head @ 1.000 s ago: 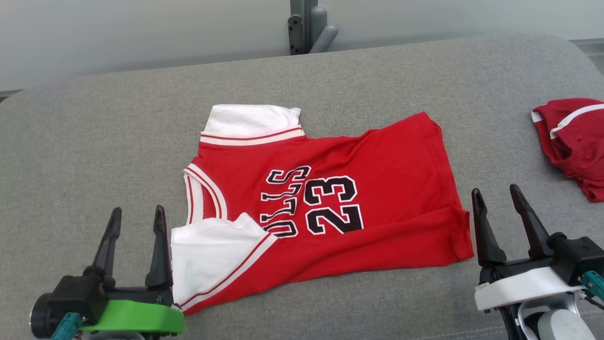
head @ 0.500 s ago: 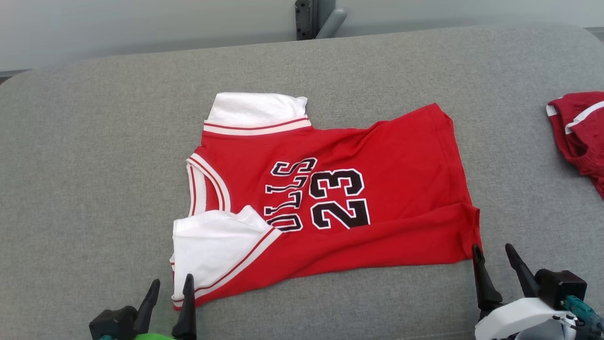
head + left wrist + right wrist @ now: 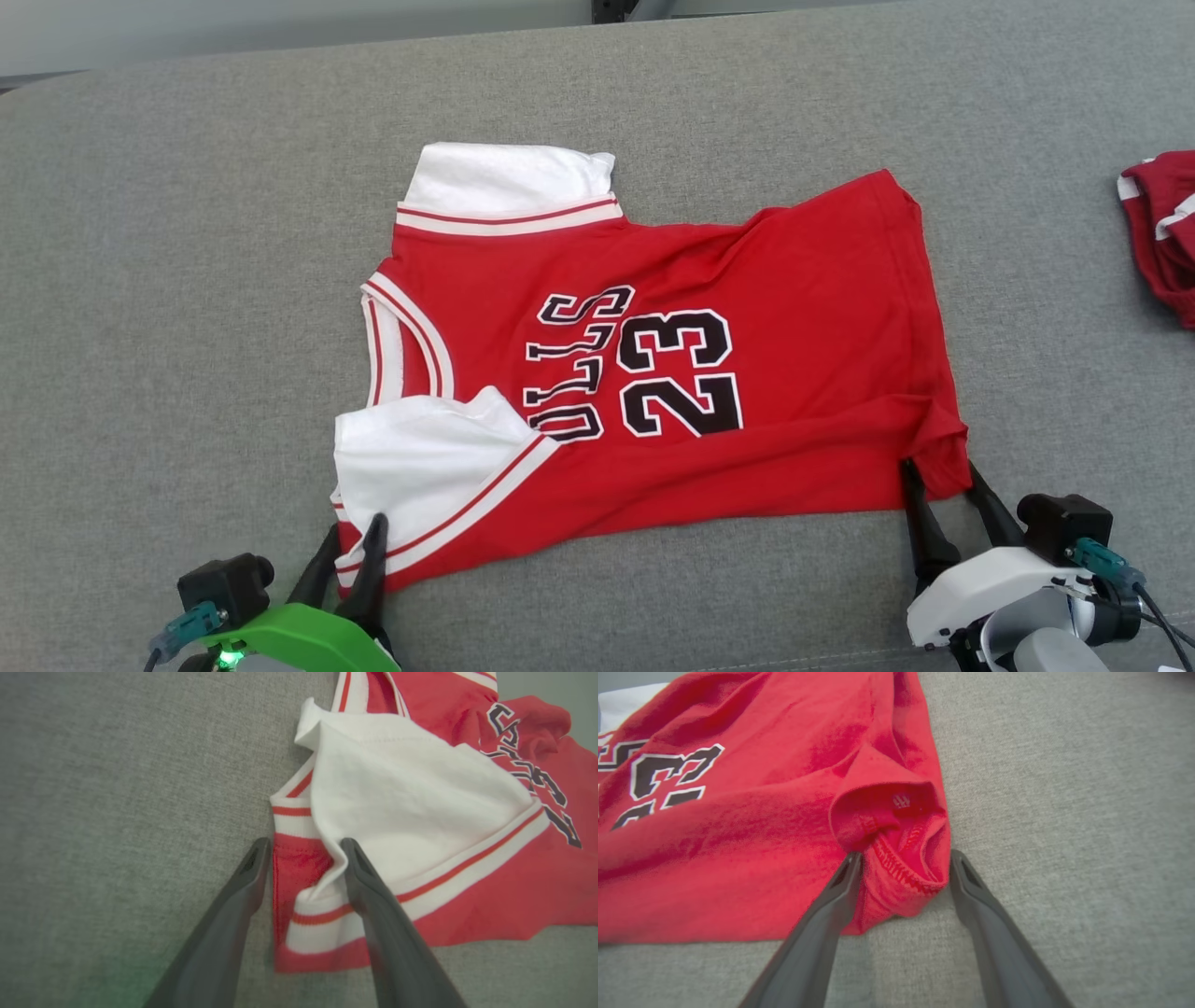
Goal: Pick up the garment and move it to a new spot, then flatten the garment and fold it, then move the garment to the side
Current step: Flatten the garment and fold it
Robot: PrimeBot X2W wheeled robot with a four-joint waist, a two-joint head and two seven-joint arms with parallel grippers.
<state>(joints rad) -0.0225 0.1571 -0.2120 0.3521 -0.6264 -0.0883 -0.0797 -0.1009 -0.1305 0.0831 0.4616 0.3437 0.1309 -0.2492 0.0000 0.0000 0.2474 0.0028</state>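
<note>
Black fingers of the left gripper point(image 3: 304, 845) are held wide apart, with the red and white sleeve corner of the garment point(image 3: 775, 280) lying between them, not pinched. The right gripper point(image 3: 906, 855) is spread open too, and the puckered bottom hem corner is set between its fingers. The garment, a red shirt marked 23, is laid mostly flat on the grey cushion point(image 3: 187, 280), neck to the robot's left, with one white sleeve folded over its front. Another red cloth point(image 3: 1162, 233) is seen well apart at the right edge.
</note>
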